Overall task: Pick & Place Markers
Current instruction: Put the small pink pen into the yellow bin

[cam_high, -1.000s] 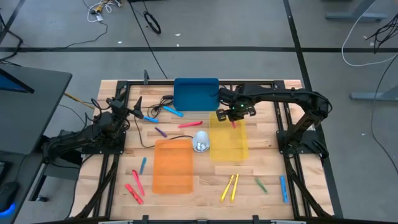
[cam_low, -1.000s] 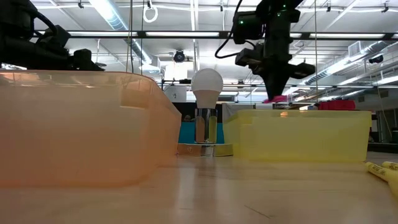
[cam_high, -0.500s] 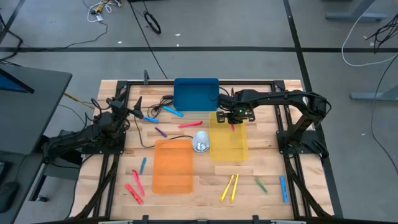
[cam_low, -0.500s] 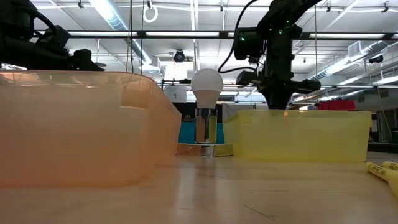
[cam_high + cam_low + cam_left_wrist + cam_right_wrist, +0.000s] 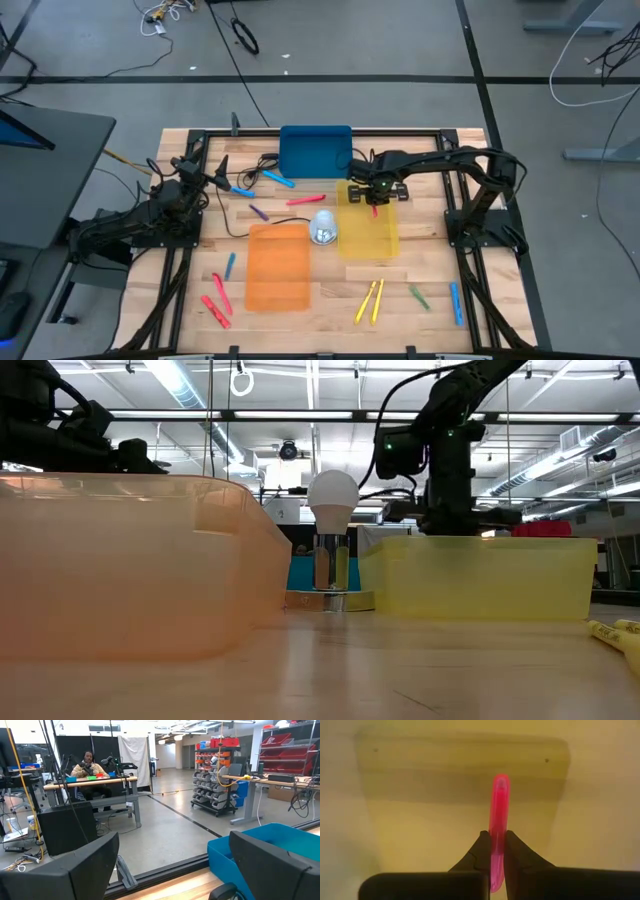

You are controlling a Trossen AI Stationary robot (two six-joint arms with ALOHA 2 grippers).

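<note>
1. Right gripper (image 5: 375,196) seen right of centre in the high view, lowered into the far end of the yellow tray (image 5: 368,238); jaws pinched tight on a red marker (image 5: 498,825).
2. That red marker barely visible from above, only a speck under the gripper; shown clearly only in the right wrist view, centre of frame, pointing away over the tray floor.
3. In the low view, gripper tip hidden behind the yellow tray wall (image 5: 480,575), right of centre; held marker not visible there.
4. Left gripper (image 5: 218,172) parked at the upper left of the table, fingers (image 5: 75,870) spread wide, holding nothing.
5. Other markers (image 5: 305,201) scattered on the wood: several above the orange tray (image 5: 278,265), more at lower left and lower right.
6. Blue tray (image 5: 315,150) partly covered by the right arm.
7. Small round object (image 5: 323,229) between the trays hard to identify from above; a white bulb (image 5: 332,490) in the low view.
</note>
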